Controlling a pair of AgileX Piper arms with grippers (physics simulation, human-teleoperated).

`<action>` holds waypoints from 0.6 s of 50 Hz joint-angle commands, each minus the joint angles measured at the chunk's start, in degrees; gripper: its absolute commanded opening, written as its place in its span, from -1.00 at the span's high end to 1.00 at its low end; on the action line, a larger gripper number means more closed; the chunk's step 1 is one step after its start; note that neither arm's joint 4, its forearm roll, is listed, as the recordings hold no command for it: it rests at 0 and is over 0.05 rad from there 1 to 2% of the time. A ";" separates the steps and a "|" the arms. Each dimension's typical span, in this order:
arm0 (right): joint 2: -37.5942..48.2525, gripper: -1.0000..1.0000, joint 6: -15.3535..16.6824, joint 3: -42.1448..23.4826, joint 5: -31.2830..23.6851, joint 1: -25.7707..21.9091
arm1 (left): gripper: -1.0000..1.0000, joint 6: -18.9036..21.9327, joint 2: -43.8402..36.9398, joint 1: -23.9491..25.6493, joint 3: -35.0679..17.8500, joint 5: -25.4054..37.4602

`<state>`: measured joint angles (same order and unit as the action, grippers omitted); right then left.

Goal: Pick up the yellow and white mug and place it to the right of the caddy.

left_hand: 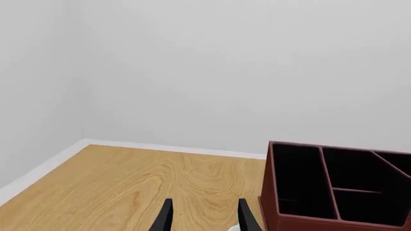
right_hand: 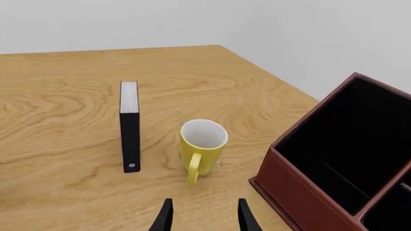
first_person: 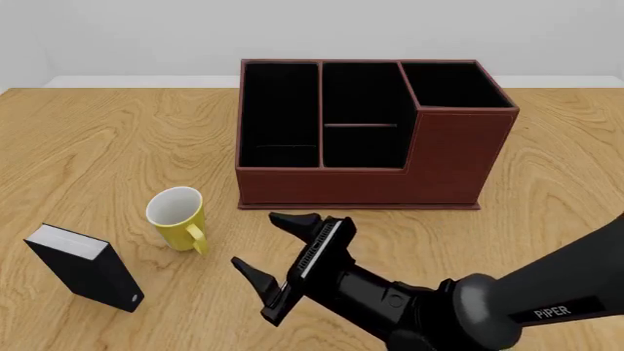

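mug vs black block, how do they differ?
The mug is a round yellow cup, white inside, open top up, with a handle; the black block is a flat-sided slab, white along one edge. The mug stands nearer the caddy than the block. Both stand upright on the table, ungripped.

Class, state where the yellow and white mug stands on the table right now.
In the front view, the yellow and white mug stands upright left of centre, between the black block and the caddy, touching neither.

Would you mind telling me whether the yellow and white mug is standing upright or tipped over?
Upright. The yellow and white mug stands on its base on the table, open rim up, its white inside showing empty, its handle toward the camera.
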<state>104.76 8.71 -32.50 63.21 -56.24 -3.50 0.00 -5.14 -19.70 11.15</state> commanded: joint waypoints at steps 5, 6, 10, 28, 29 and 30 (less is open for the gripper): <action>1.43 -1.00 0.14 -2.77 -1.69 -0.92 | -1.00 -0.65 0.00 -0.69 -0.17 -0.12; 1.35 -1.00 0.07 -2.86 -1.88 -0.90 | -1.00 -0.65 0.00 -0.72 -0.20 -0.09; 2.36 -1.00 0.09 -3.66 -1.77 -1.15 | -1.00 -0.75 0.00 -0.81 -0.17 -0.16; 3.55 -1.00 0.19 -6.53 -3.86 -2.01 | -1.00 -1.12 0.00 -1.31 0.45 -0.95; 3.64 -1.00 0.27 -6.62 -3.92 -2.01 | -1.00 -1.08 0.00 -1.31 0.44 -0.95; 3.81 -1.00 0.31 -6.79 -3.95 -2.00 | -1.00 -1.12 0.00 -1.33 0.50 -0.98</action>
<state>108.03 8.86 -37.84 60.38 -57.90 -4.39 0.00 -6.20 -19.40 10.39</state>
